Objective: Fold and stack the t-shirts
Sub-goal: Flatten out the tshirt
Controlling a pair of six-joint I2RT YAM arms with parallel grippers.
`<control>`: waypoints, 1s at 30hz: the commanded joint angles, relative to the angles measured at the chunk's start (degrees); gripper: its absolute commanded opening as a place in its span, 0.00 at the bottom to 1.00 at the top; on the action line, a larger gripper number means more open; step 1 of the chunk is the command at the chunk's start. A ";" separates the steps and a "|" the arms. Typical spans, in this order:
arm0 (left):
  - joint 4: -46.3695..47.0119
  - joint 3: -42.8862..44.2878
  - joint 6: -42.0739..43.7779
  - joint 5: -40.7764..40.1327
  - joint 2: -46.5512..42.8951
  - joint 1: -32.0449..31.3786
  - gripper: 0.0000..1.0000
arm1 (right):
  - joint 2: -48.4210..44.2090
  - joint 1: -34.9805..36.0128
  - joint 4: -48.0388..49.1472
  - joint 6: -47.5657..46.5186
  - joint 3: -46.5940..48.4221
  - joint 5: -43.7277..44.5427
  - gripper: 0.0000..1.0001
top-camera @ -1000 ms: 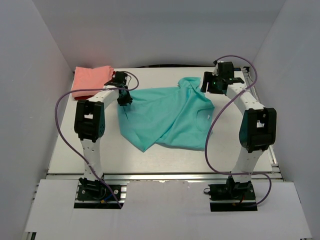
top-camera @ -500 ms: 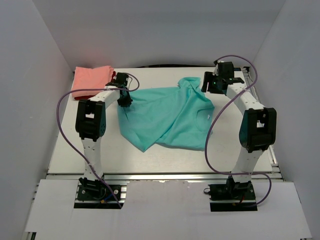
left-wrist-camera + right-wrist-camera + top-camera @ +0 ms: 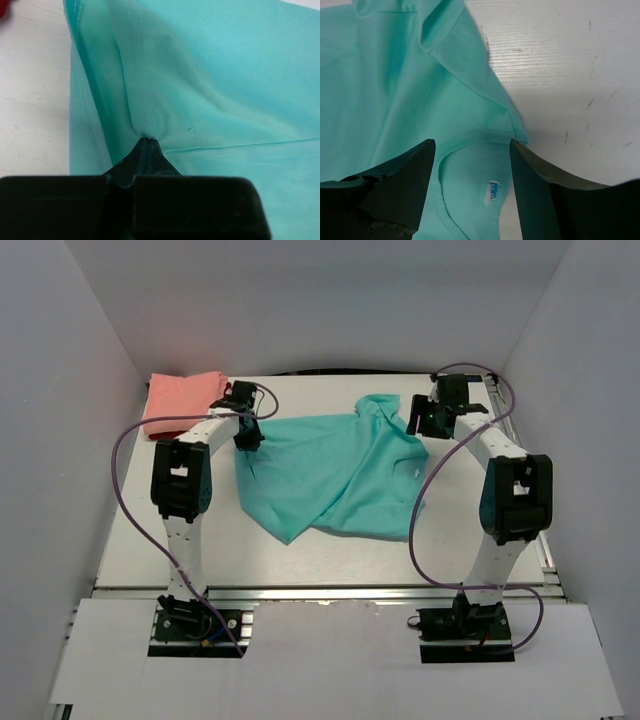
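Though the overhead view hides it, the left wrist view shows the left gripper pinching a fold of the teal t-shirt; the right gripper gapes above its collar. Mid-table, it stretches near-left to far-right.

Rumpled teal-turquoise cotton t-shirt lies partly doubled over in the middle, collar at its right edge, while a folded salmon-pink t-shirt sits on a dark red t-shirt far left
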 commanded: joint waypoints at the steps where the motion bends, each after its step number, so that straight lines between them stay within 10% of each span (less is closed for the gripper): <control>1: -1.93 3.72 0.86 -0.40 -4.86 -0.36 0.00 | -0.54 -2.08 2.78 1.29 -1.02 0.84 0.68; 30: -8.27 11.99 2.00 -0.05 -6.71 -0.45 0.00 | 9.13 -2.87 6.92 1.21 -2.43 -2.32 0.61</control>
